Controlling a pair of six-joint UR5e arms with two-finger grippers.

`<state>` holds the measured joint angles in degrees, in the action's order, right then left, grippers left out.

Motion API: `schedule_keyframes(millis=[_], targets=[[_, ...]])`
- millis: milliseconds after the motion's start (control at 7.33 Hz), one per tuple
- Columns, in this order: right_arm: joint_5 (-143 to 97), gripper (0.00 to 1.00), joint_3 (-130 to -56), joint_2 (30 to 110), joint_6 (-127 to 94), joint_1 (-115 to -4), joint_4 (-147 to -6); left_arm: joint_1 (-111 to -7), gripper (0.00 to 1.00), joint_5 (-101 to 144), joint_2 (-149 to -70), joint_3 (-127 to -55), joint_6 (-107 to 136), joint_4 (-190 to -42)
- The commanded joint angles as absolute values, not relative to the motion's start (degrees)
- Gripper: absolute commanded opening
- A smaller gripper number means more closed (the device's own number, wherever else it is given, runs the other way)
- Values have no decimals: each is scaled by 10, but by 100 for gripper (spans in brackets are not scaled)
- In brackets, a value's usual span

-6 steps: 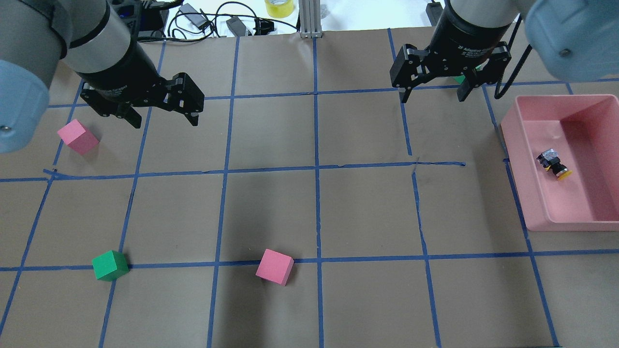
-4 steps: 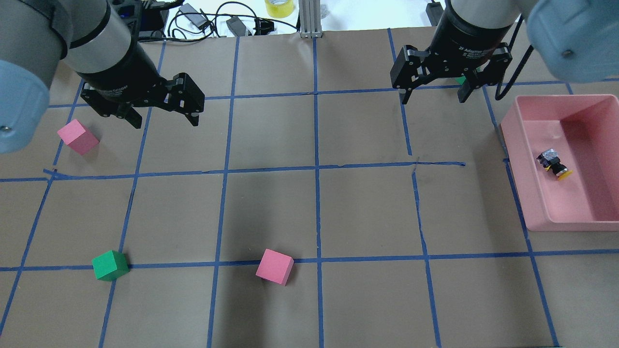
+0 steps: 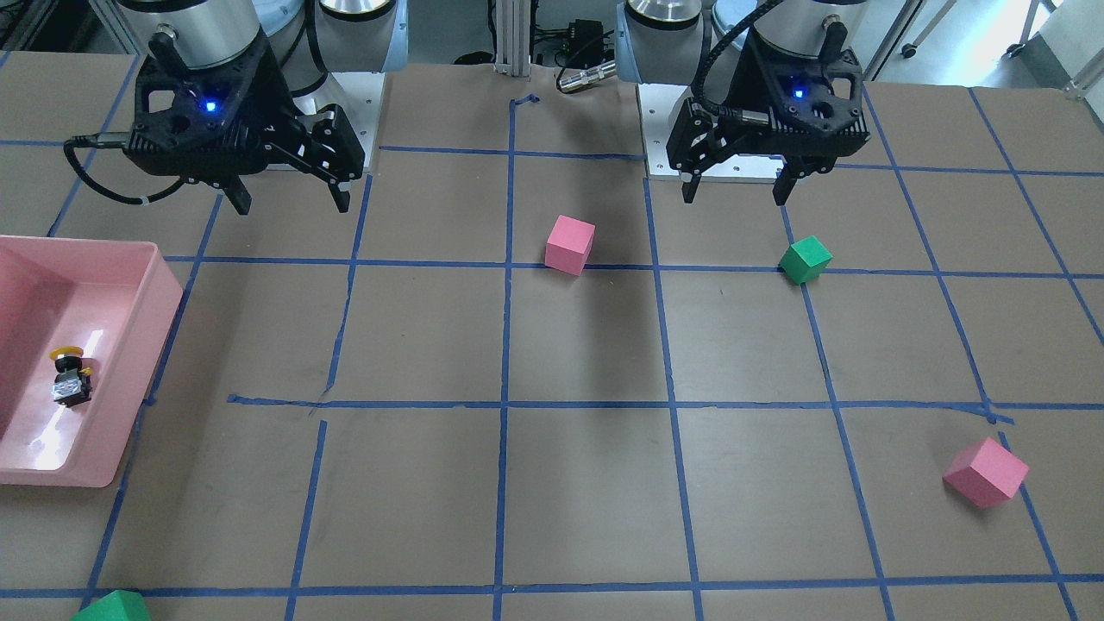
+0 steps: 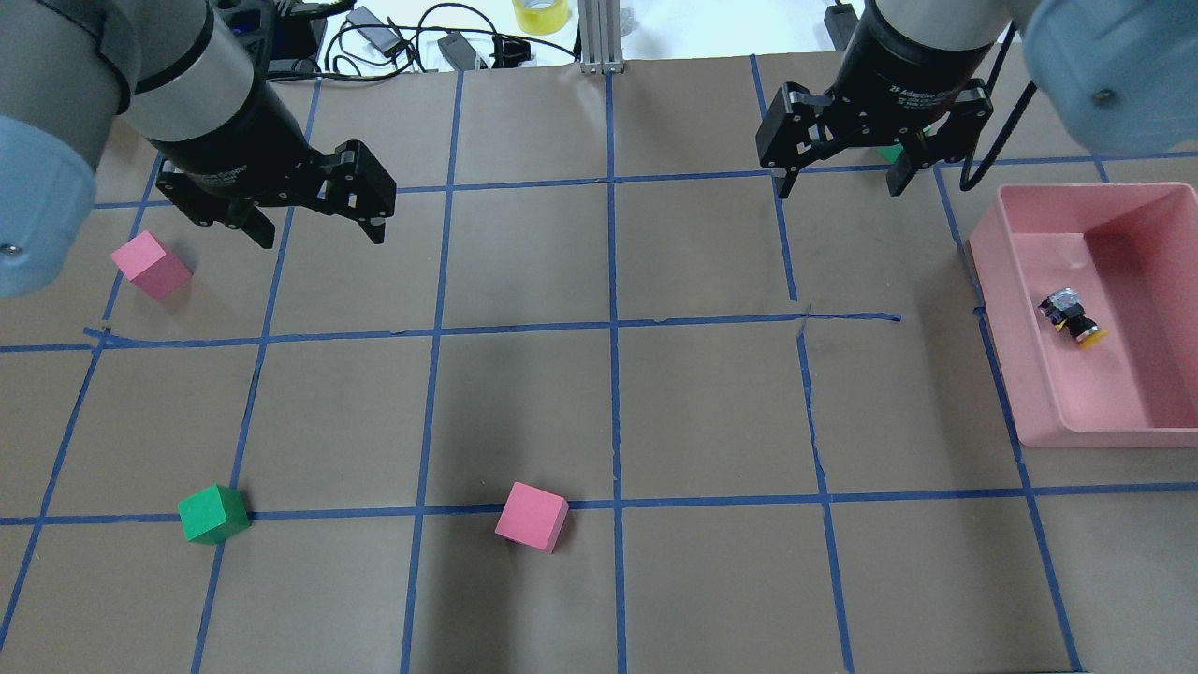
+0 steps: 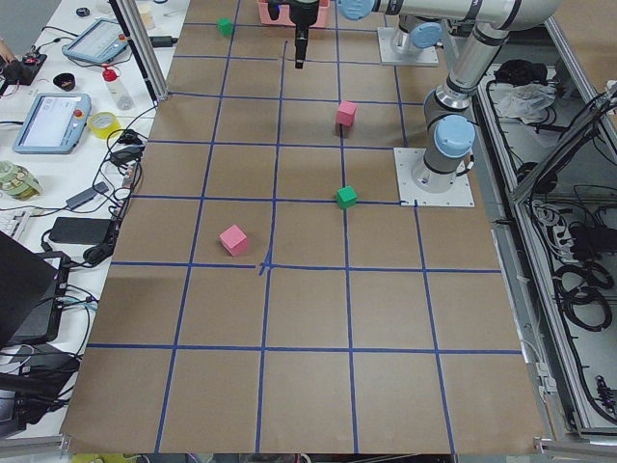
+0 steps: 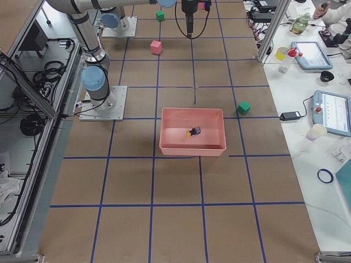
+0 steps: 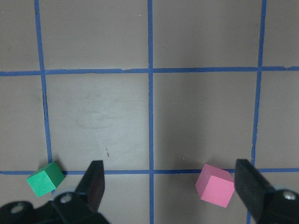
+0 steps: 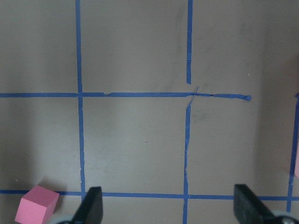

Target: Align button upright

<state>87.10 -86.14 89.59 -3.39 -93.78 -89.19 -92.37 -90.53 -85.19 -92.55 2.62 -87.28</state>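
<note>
The button [image 4: 1073, 318] lies on its side inside the pink bin [image 4: 997, 309] at the table's right, yellow cap toward the robot and silvery end away. It also shows in the front view [image 3: 71, 379] and the right view [image 6: 193, 131]. My right gripper [image 4: 840, 190] is open and empty, hovering above the table to the left of the bin's far end; it also shows in the front view [image 3: 291, 207]. My left gripper [image 4: 318, 236] is open and empty above the far left of the table, shown in the front view too [image 3: 734, 197].
A pink cube [image 4: 150, 265] sits left of my left gripper. A green cube [image 4: 213, 514] and a second pink cube [image 4: 532, 517] sit near the front. Another green cube [image 4: 891, 150] lies mostly hidden behind my right gripper. Cables and tape lie beyond the far edge.
The right arm has not shifted; both grippers stay open and the button has not moved.
</note>
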Motion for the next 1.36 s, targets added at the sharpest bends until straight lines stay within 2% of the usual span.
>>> schedule_keyframes(millis=[0, 682, 955, 1227], targets=[[871, 100, -862, 896, -34, -937, -890, -924, 100, -905, -852, -925, 25, -874], [914, 100, -873, 889, -1, -910, -901, -924, 100, -905, -853, -925, 25, -873], [909, 100, -895, 877, 103, -803, -904, -924, 100, -905, -853, -925, 25, -874], [908, 100, -930, 866, 263, -711, -975, -924, 100, -905, -853, -925, 25, -873]])
